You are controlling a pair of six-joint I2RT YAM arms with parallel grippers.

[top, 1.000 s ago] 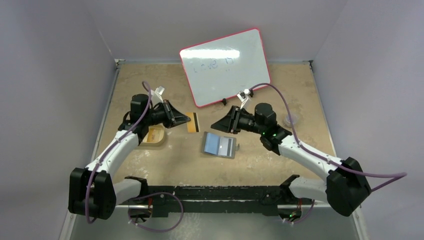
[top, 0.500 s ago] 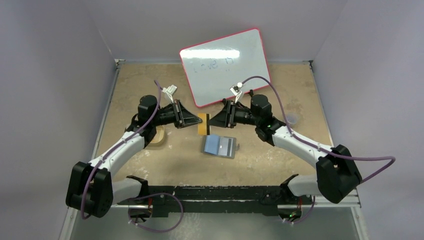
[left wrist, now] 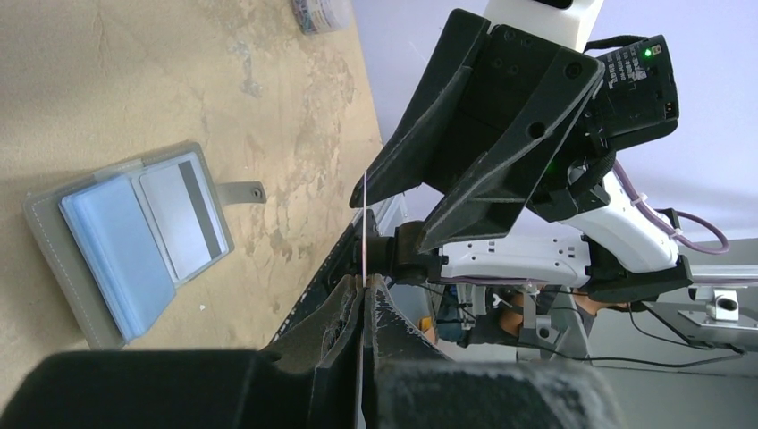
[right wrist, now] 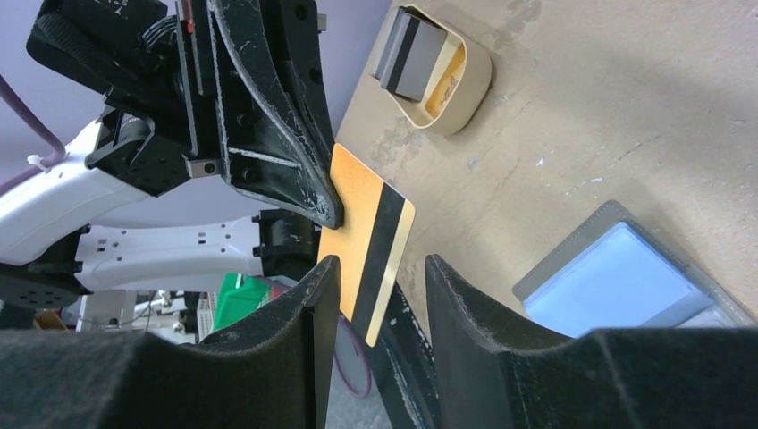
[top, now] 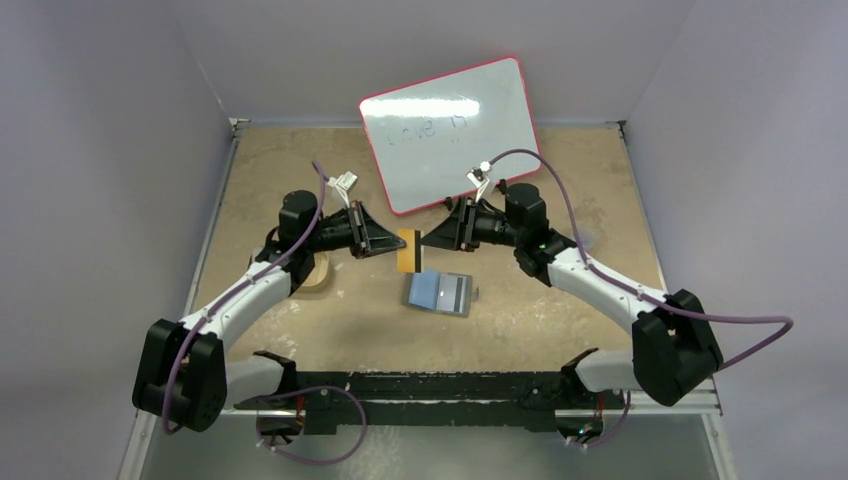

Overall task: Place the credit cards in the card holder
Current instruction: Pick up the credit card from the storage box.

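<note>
My left gripper (top: 388, 243) is shut on one end of a gold credit card (top: 407, 250) with a black stripe, held in the air nearly flat above the card holder (top: 438, 292). In the left wrist view the card (left wrist: 365, 219) shows as a thin line rising from the closed fingertips. My right gripper (right wrist: 380, 268) faces it, open, with the card's free end (right wrist: 368, 259) between its fingers and no visible contact. The grey card holder (left wrist: 125, 259) lies open on the table, a grey striped card (left wrist: 179, 219) in one pocket.
A gold tin (right wrist: 438, 76) holding more cards stands to the left, partly under my left arm (top: 260, 285). A red-rimmed whiteboard (top: 450, 135) leans at the back. A small clear object (left wrist: 317, 13) lies at the right. Grey walls close in both sides.
Both arms have swung inward. The left carried the gold card a little further inward. The right gripper has come up round its free end, jaws a little wider.
</note>
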